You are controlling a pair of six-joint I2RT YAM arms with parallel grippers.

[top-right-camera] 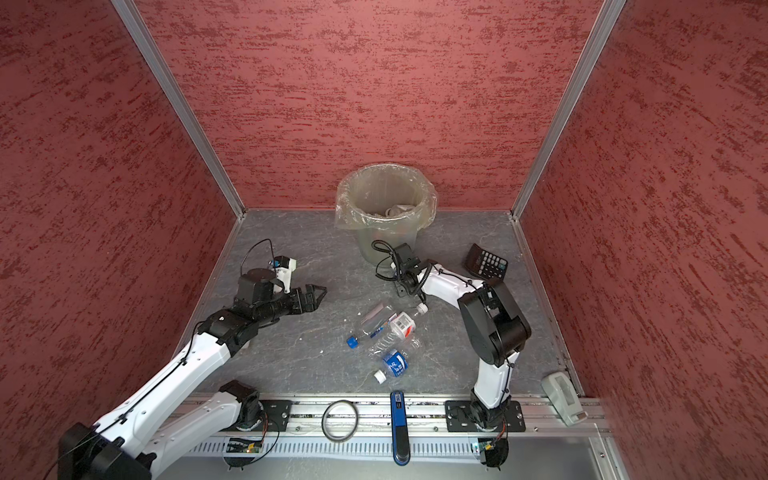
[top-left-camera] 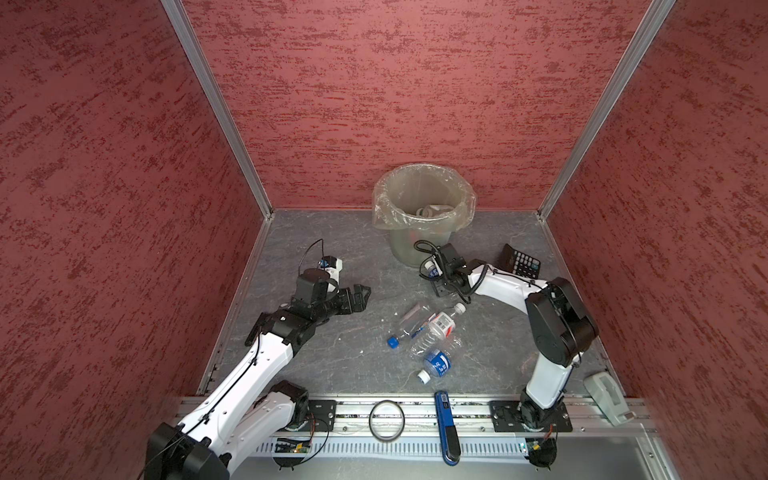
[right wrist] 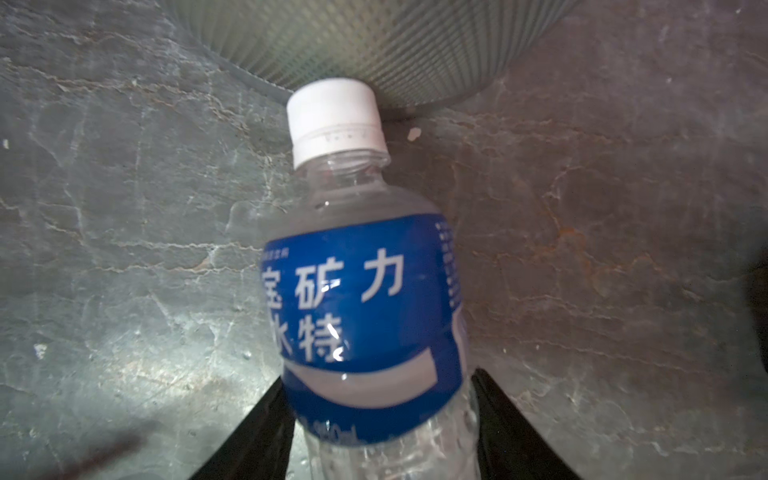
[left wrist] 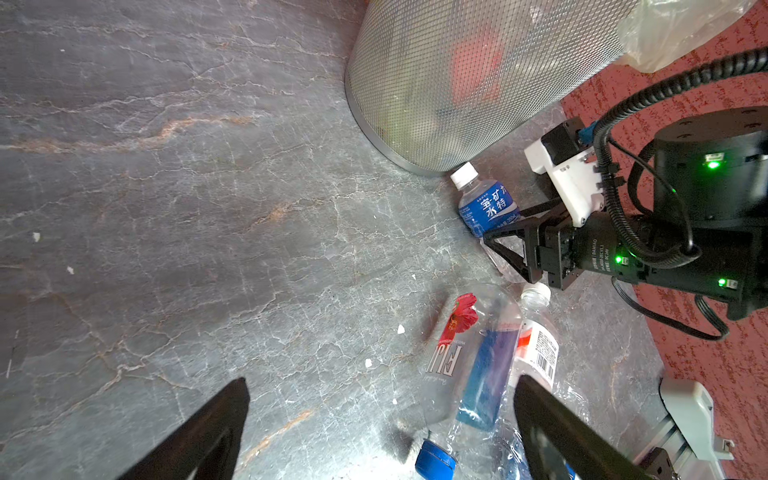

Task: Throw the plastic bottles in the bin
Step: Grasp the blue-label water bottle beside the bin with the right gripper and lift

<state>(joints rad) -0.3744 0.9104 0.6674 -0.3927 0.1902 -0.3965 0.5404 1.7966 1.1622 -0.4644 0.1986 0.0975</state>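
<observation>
The right gripper (right wrist: 378, 380) pinches a bottle (right wrist: 361, 291) low on its body, below the blue label, with a finger against each side. The bottle sits just beside the foot of the bin (left wrist: 457, 83), its white cap pointing at the bin wall; whether it is off the table (top-left-camera: 365, 245) I cannot tell. The left gripper (top-left-camera: 365, 296) hangs spread wide and empty over bare table, left of the bin and apart from it. Between the arms a heap (top-left-camera: 440, 324) of three bottles lies on the table, touching: one blue-capped, two white-capped. In both top views pale bottles (top-left-camera: 434, 210) (top-right-camera: 395, 210) show inside the bin. A calculator (top-left-camera: 519, 262) lies right of the right arm's wrist
</observation>
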